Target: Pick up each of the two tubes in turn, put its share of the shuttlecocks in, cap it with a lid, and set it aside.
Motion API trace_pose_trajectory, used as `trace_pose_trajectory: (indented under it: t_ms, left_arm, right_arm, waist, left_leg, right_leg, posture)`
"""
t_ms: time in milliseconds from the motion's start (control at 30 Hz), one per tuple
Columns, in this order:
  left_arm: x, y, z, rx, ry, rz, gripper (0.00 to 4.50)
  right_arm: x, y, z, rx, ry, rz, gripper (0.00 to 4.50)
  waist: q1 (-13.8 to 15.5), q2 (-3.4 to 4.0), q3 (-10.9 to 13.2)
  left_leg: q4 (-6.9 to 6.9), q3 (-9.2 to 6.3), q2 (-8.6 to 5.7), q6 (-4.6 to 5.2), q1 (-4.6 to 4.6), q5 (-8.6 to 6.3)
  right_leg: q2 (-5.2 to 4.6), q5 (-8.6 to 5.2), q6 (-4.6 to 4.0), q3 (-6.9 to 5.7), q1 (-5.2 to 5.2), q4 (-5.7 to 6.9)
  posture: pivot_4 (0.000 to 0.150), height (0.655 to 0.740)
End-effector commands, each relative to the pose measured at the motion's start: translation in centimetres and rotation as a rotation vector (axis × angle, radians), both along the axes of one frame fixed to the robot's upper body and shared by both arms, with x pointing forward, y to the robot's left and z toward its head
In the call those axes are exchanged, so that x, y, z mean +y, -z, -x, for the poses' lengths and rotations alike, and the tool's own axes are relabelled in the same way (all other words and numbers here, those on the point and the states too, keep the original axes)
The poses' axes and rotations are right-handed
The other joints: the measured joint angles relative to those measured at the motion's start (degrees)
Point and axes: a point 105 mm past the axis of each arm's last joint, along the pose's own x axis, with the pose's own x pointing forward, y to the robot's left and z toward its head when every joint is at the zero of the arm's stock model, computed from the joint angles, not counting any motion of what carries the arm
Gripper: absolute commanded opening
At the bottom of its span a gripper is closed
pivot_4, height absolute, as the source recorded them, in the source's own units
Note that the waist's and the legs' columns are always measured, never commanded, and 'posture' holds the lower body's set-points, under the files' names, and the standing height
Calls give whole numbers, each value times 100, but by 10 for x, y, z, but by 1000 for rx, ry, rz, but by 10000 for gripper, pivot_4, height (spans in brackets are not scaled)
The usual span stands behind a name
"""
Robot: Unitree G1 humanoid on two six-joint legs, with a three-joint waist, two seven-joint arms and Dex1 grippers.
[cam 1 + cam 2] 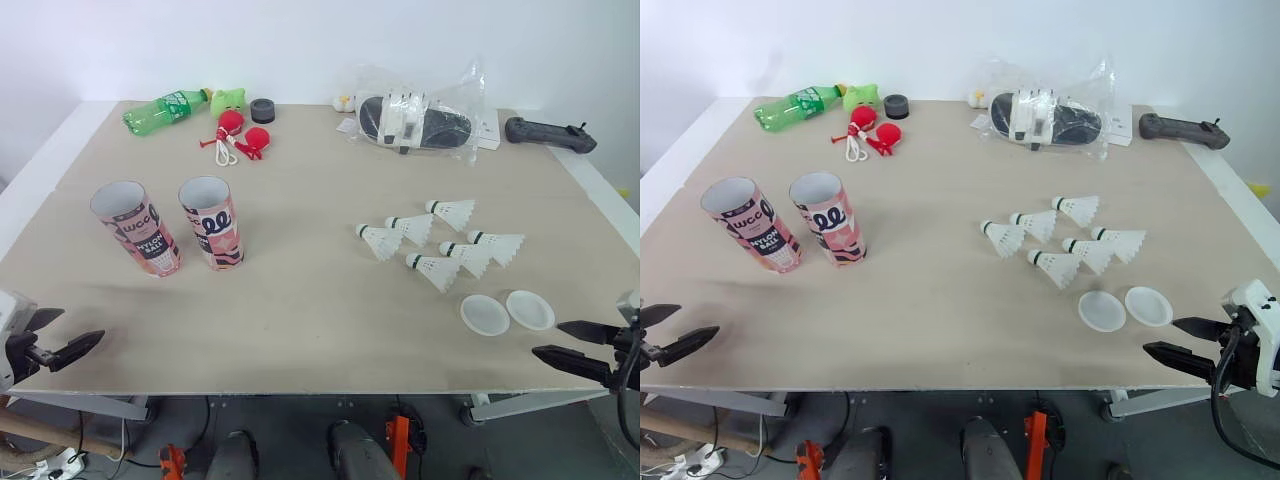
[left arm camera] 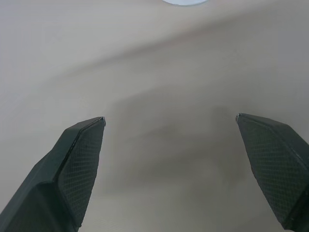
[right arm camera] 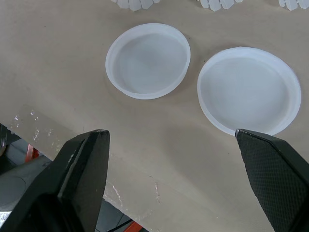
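Note:
Two pink tubes stand upright and open-topped on the table's left: one [image 1: 137, 228] further left, the other [image 1: 212, 222] beside it. Several white shuttlecocks [image 1: 440, 243] lie in a loose group right of centre. Two white lids [image 1: 485, 314] [image 1: 529, 310] lie side by side near the front right edge, also seen close up as one lid [image 3: 147, 60] and the other lid [image 3: 248, 89]. My left gripper [image 1: 55, 338] hangs open at the front left edge, holding nothing. My right gripper [image 1: 572, 343] is open at the front right edge, just short of the lids.
Along the back lie a green bottle [image 1: 165, 110], a green toy [image 1: 228, 101], a black roll [image 1: 263, 110], red toys with a white cord [image 1: 240, 137], a plastic bag with black and white items [image 1: 418, 122] and a black handle [image 1: 549, 134]. The table's front edge [image 1: 300, 385] is close.

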Motion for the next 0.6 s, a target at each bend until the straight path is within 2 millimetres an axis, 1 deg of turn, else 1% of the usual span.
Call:
trace_pose_trajectory:
  t_ms: [33,167,600]
  left_arm:
    - [-2,-11,-3,-27,14,-18,45000]
    - [-3,-13,-4,-37,2,17,45000]
    - [0,-13,-5,-34,-10,-4,45000]
  right_arm:
    - [-1,-13,-2,-48,2,9,44592]
    - [-2,-14,-2,-53,5,11,44592]
    - [-3,-13,-2,-51,5,14,44592]
  waist:
    - [0,0,0]
    - [0,0,0]
    - [0,2,-2]
  left_leg:
    - [0,0,0,0,0,0]
    - [4,-1,0,0,1,0]
    - [7,-2,0,0,5,0]
  right_leg:
    - [0,0,0,0,0,0]
    - [0,1,1,0,4,0]
    - [0,2,3,-1,9,2]
  posture:
    - [1500,7400]
    - [1500,7400]
    - [1500,7400]
